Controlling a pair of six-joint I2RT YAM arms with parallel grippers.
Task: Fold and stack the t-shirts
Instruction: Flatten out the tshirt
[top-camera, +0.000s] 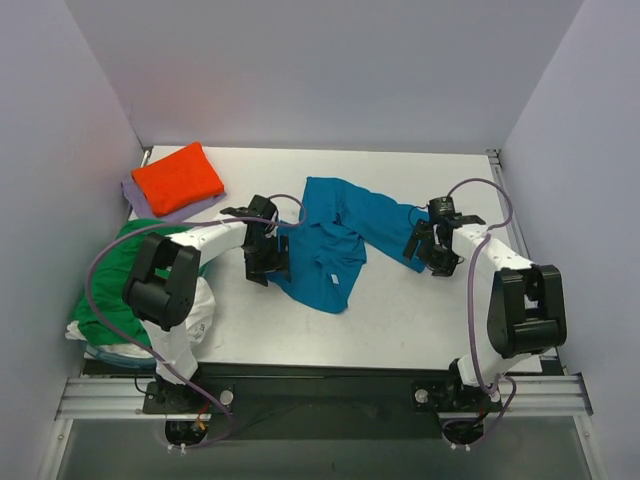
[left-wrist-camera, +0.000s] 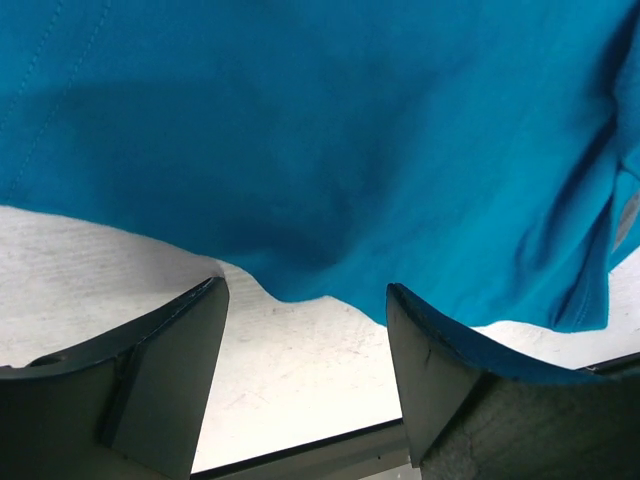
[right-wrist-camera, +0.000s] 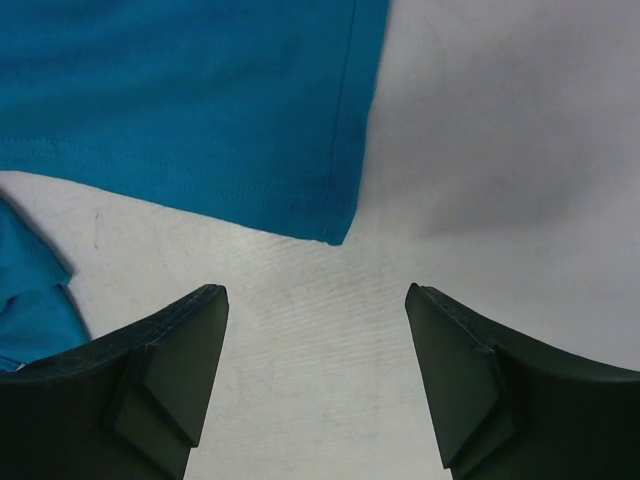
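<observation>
Left and right jaws apart beside teal-blue t-shirt (top-camera: 332, 250)

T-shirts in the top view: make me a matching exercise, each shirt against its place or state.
Shirts:
1. teal shirt
2. orange shirt
3. lavender shirt
4. green shirt

Places:
A. far left, under another shirt
B. crumpled, centre of view
C. bunched at near left
D. folded, on top of another shirt

Pairs: 1-B, 2-D, 3-A, 4-C
</observation>
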